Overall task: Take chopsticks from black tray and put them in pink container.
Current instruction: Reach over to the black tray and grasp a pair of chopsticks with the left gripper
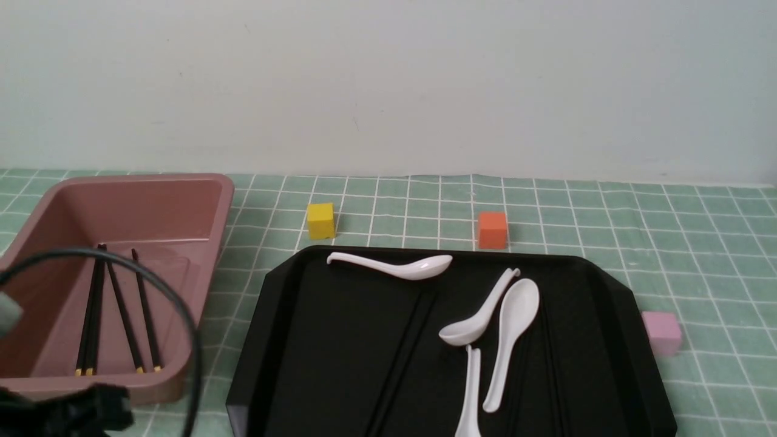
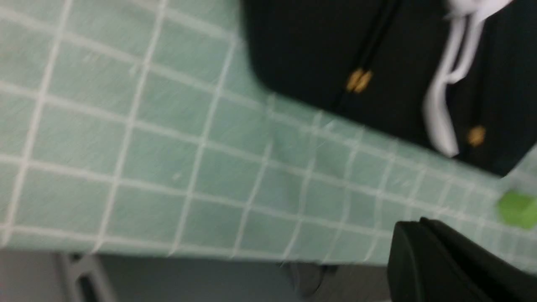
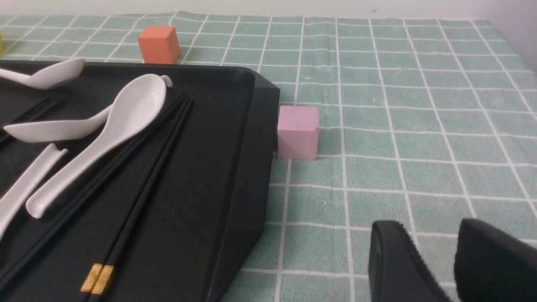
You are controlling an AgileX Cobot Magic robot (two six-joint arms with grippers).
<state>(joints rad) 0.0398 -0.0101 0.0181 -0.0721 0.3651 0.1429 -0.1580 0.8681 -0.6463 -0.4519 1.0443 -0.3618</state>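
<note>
Several black chopsticks (image 1: 121, 309) with gold ends lie inside the pink container (image 1: 200, 188) at the left. On the black tray (image 1: 285, 285), among white spoons (image 1: 513, 328), more chopsticks remain. A pair (image 3: 138, 201) lies side by side near the tray's right rim (image 3: 256, 126). In the blurred left wrist view a pair's gold ends (image 2: 358, 80) and a single gold end (image 2: 476, 135) show. My left gripper (image 2: 413, 224) hangs over the cloth near the table's front edge, shut and empty. My right gripper (image 3: 434, 228) is open over the cloth, right of the tray.
A yellow cube (image 1: 320, 220) and an orange cube (image 1: 492, 229) sit behind the tray. A pale pink cube (image 3: 298, 132) stands against the tray's right side. A green object (image 2: 518, 209) lies near the tray's front corner. A black cable (image 1: 182, 328) arcs over the container.
</note>
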